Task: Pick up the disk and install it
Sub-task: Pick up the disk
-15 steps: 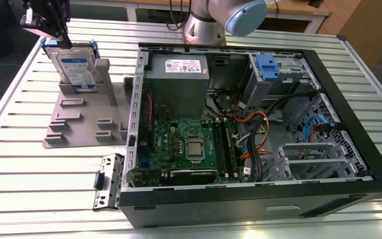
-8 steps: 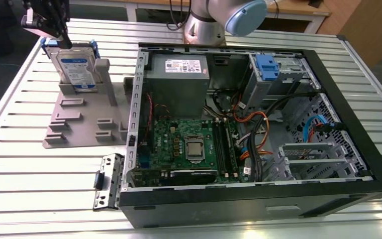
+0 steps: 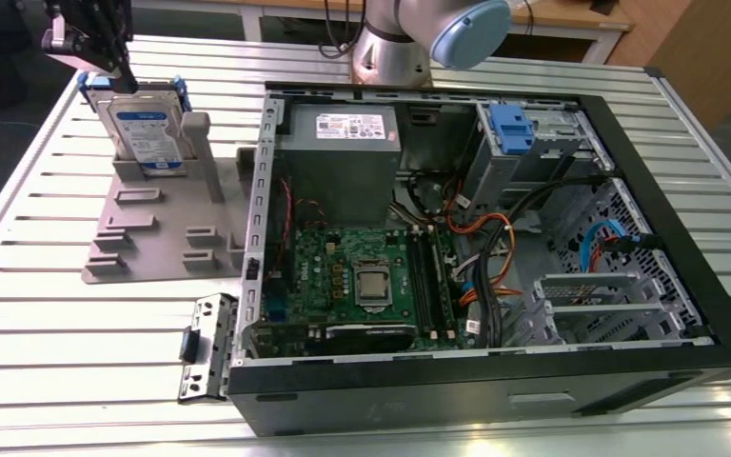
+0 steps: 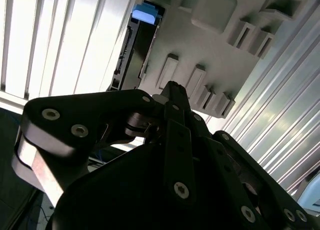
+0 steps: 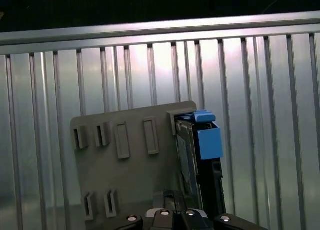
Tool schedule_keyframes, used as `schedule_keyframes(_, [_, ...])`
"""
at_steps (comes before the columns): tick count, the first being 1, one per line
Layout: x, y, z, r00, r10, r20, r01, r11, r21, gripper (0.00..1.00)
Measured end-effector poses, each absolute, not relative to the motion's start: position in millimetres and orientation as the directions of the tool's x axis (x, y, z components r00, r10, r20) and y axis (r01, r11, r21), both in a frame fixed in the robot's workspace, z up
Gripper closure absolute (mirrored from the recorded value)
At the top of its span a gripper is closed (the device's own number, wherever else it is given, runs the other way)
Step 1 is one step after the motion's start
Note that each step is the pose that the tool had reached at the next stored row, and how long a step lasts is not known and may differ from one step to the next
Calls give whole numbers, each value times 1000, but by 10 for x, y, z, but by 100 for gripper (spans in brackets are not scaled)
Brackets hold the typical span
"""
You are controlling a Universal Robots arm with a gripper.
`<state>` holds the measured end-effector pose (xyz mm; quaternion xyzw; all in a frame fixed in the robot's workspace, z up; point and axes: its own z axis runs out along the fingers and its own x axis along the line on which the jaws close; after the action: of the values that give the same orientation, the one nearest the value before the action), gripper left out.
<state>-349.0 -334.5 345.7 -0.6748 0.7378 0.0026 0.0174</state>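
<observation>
Two wrist views edge-on to the disk, label in the exterior view; jaws together, empty.

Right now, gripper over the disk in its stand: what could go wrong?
1. The disk stands upright in the grey holder, with the gripper close over its top edge. An off-centre descent could hit the blue rail and tip it.
2. Loose cables lie in the open case beside the drive cage; they might snag the disk.

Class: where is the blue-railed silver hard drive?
The hard drive stands in the grey holder, exterior view's upper left, beside the computer case, under the gripper.
</observation>
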Motion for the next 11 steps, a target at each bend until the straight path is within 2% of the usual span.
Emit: schedule_keyframes(11, [-3490, -3345, 3457, -47, -998, -29, -999, 47, -20, 90])
